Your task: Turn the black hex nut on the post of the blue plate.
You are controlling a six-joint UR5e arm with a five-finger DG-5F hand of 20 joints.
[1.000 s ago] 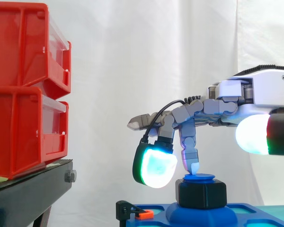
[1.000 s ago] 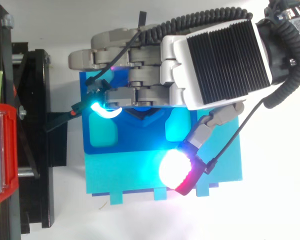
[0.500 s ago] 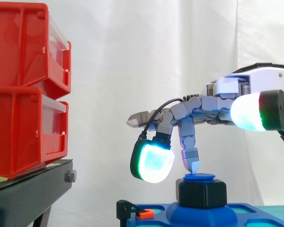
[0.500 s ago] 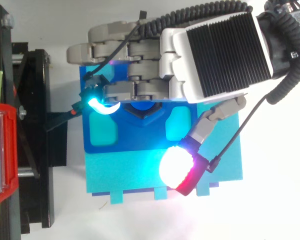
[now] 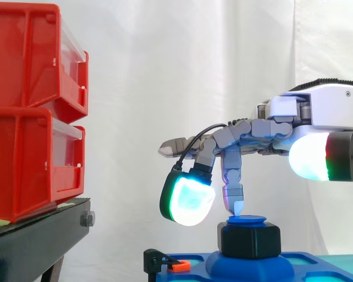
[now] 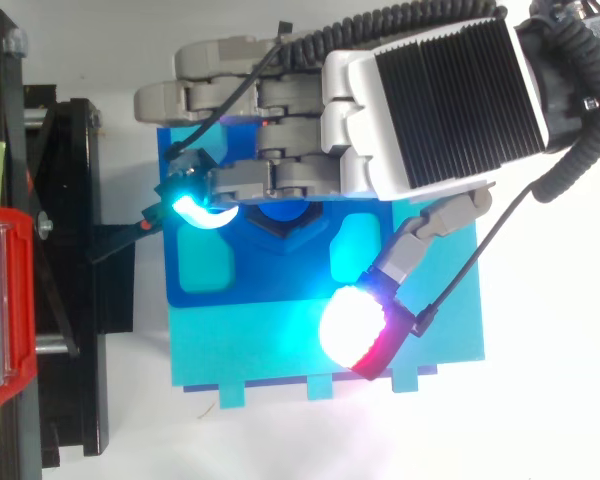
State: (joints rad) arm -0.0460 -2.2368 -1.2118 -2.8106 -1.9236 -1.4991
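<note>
- Hand (image 5: pixel 317 108) spread loosely above nut (image 5: pixel 249 240), gripping nothing.
- One fingertip (image 5: pixel 239 207) pointing down at post (image 5: pixel 247 220); cannot tell whether touching.
- Nut on post of plate (image 5: pixel 294 262), mostly hidden under hand from above.
- Plate cut off by lower edge in side view.

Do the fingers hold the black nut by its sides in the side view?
No, the fingers hang above the black nut, and none grips its sides.
</note>
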